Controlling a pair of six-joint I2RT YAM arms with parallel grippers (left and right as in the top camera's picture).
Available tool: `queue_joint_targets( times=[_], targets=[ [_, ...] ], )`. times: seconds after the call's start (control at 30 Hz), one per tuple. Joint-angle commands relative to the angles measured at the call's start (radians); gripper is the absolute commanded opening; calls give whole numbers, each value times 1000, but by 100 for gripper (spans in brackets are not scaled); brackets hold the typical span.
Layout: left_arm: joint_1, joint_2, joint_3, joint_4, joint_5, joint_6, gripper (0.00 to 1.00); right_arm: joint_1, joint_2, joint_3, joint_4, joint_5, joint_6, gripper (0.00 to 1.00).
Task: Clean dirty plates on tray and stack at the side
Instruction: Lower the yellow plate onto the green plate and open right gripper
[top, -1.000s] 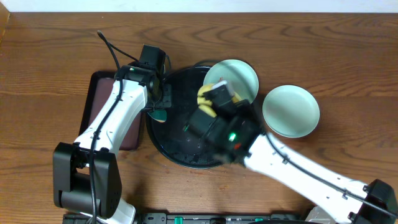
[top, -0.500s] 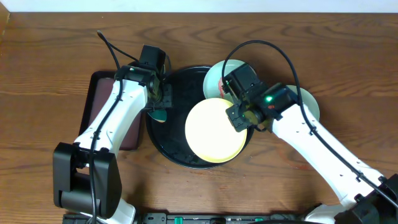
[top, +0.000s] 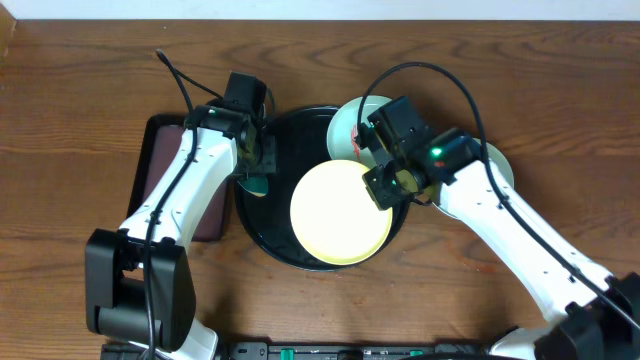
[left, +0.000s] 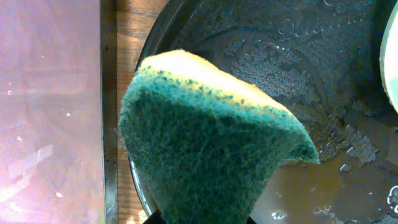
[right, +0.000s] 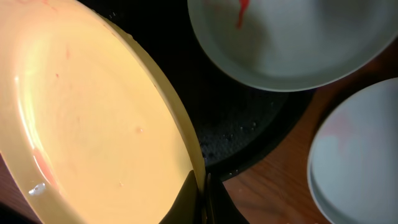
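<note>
Over the middle of the black tray (top: 272, 222), the right gripper (top: 385, 190) is clamped on the right-hand rim of the yellow plate (top: 335, 215). It holds the plate face up above the tray's wet floor, and faint red marks show on the plate in the right wrist view. The left gripper (top: 255, 160) hangs over the tray's left side, pinched tight on a green-and-yellow sponge (left: 211, 162). The plate therefore lies just right of the sponge, with bare tray between them, and the left arm is holding still. A smeared mint plate (right: 292, 43) rests at the tray's far-right rim. A second mint plate (right: 354, 162) sits on the table just right of the tray.
</note>
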Motion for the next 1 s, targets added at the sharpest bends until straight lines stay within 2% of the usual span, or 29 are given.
queue_joint_targets(
  times=[0.0, 0.23, 0.5, 0.7, 0.97],
  targets=[
    [3, 11, -10, 0, -8, -17, 8, -17, 44, 4, 3, -12, 85, 1],
    [3, 11, -10, 1, -8, -17, 8, -181, 36, 4, -3, -14, 226, 1],
    [3, 11, -10, 1, -8, -17, 8, -527, 33, -1, -34, -10, 186, 1],
    [3, 11, -10, 1, -8, -17, 8, -728, 35, -34, -24, 15, 158, 1],
    [3, 11, -10, 2, -8, -17, 8, -803, 37, -149, 106, 47, 159, 1]
  ],
)
